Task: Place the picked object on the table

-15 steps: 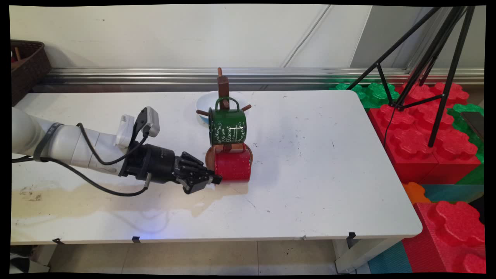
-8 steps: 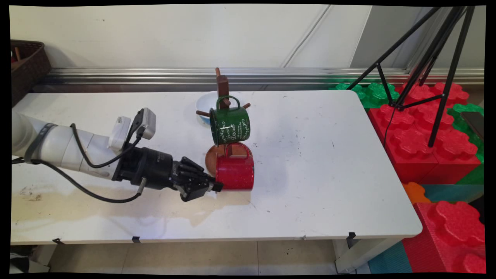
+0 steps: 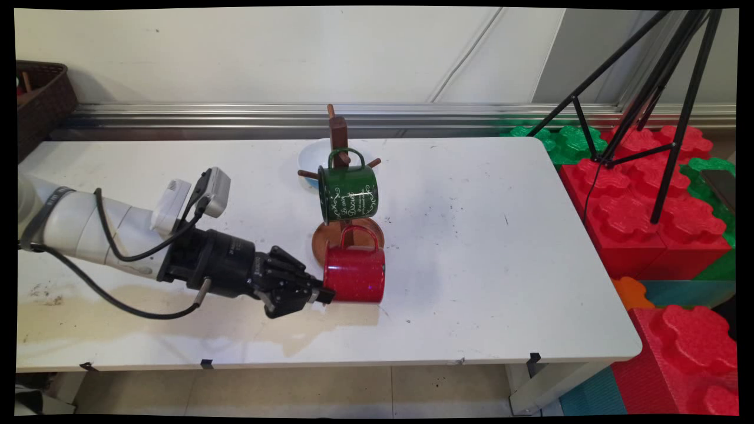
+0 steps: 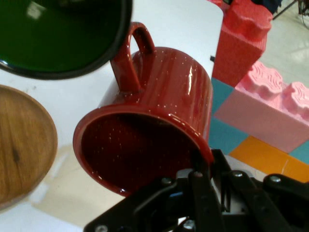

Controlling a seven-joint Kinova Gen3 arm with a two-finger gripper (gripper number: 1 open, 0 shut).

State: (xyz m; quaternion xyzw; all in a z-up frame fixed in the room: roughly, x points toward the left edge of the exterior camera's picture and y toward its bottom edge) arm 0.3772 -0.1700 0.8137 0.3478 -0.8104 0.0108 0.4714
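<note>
Left: a dark wicker basket [image 3: 41, 100] is sitting at the table's [image 3: 500, 282] far left corner, well apart from the action. Left of centre: my claw [image 3: 321, 292] is reaching in at a downward slant from the left, closed on the rim of the red mug [image 3: 354, 274]; in the hand view one finger is lying inside the mouth and the other outside the wall. Centre: the red mug [image 4: 154, 121] is lying on its side, mouth facing me, long axis running away to the right in line with my claw, handle pointing up. It is hanging just in front of the wooden mug tree [image 3: 340, 176], over the near edge of the round base [image 3: 323, 235]. Just above it, the green mug [image 3: 347, 193] is hanging by its handle from a peg, close to the red mug's handle but apart. A white bowl [image 3: 309, 159] is standing behind the tree. Right: red and green foam blocks [image 3: 648, 200] and a black tripod [image 3: 654, 88] are standing off the table.
</note>
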